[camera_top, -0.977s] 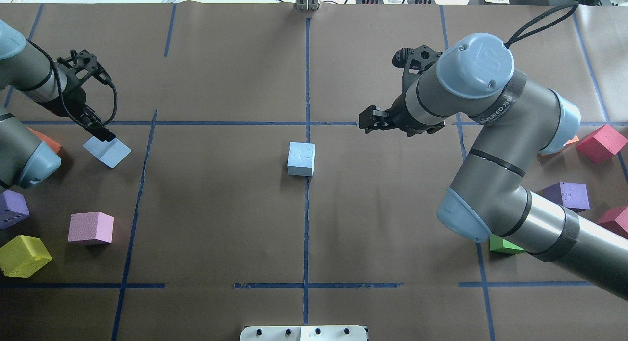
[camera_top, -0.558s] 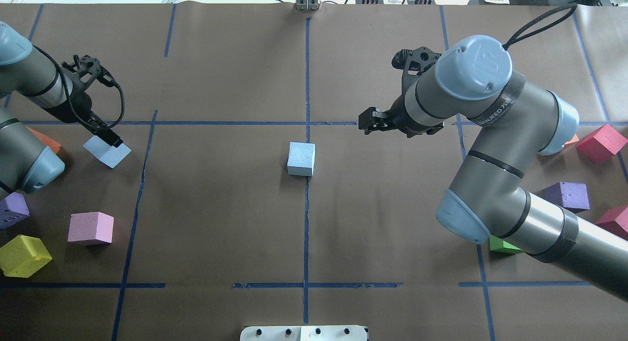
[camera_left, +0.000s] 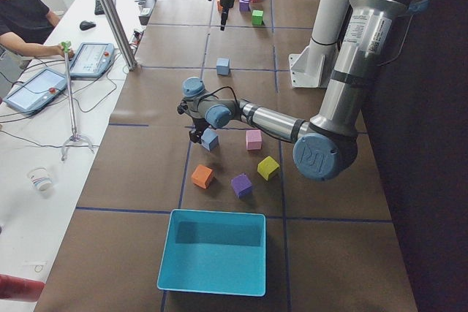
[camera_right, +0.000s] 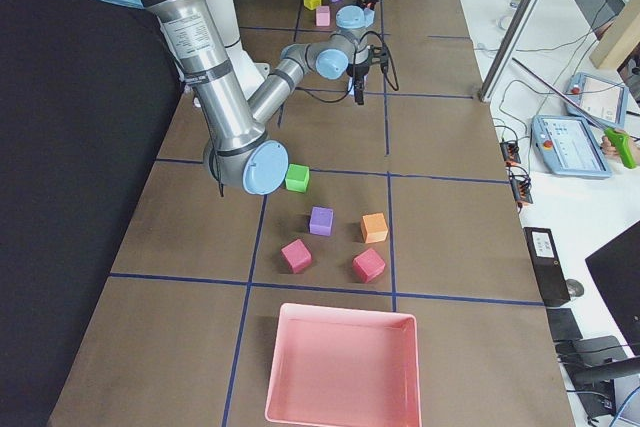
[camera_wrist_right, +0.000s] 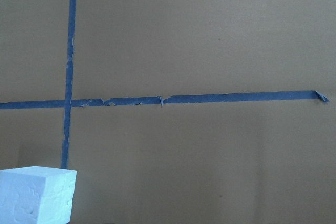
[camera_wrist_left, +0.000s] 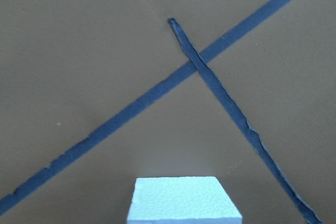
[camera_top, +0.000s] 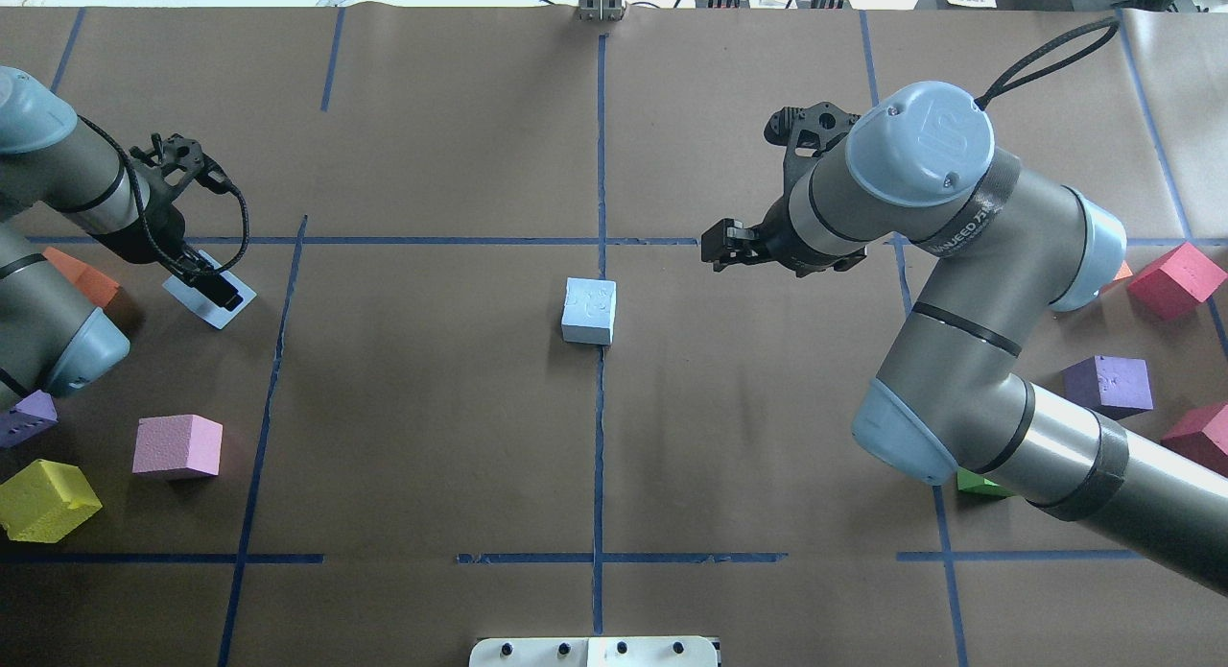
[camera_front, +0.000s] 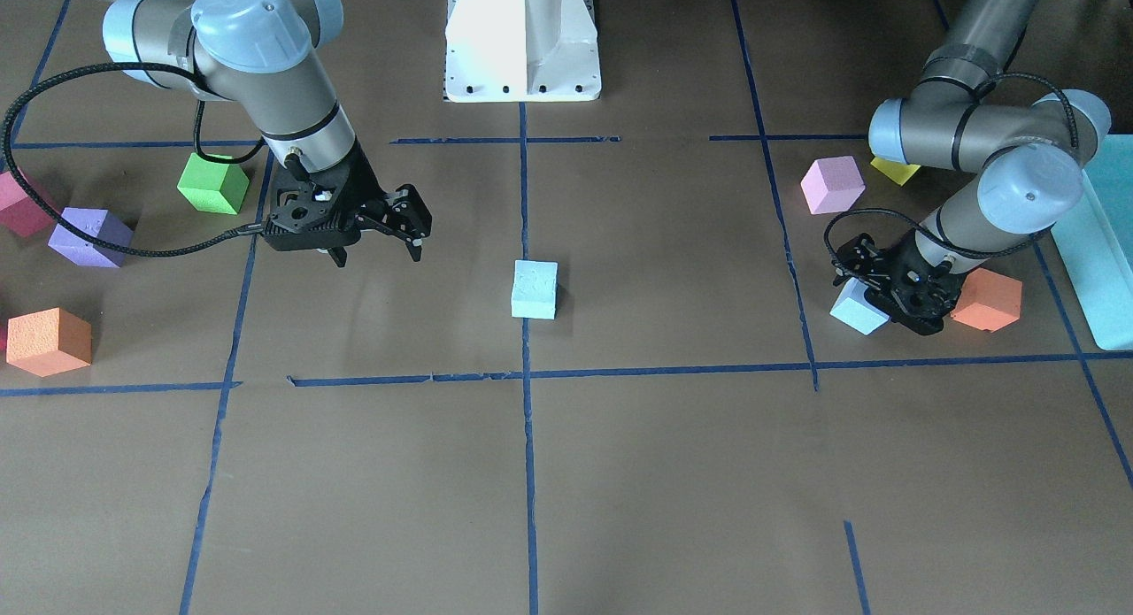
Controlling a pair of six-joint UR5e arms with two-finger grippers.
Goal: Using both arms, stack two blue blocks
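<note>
One pale blue block point(camera_top: 587, 310) sits at the table's centre on the blue tape line; it also shows in the front view point(camera_front: 535, 288) and at the bottom left of the right wrist view point(camera_wrist_right: 34, 195). The second blue block point(camera_top: 219, 316) lies at the left, also seen in the front view point(camera_front: 854, 312). It fills the bottom centre of the left wrist view point(camera_wrist_left: 184, 200). My left gripper point(camera_top: 221, 291) is down right over this block and looks open. My right gripper point(camera_front: 379, 254) hangs open and empty, to the right of and beyond the centre block in the overhead view.
Around the left arm are an orange cube point(camera_top: 82, 273), a pink cube point(camera_top: 177, 446), a yellow cube point(camera_top: 46, 499) and a purple cube point(camera_top: 24, 417). Red point(camera_top: 1175, 278), purple point(camera_top: 1110, 384) and green point(camera_top: 979, 483) cubes lie under the right arm. A teal box point(camera_front: 1106, 243) stands at the left end.
My left gripper has moved down and a little right, from the blue block's far edge to over it. The right gripper has barely shifted. Both blocks stay put.
</note>
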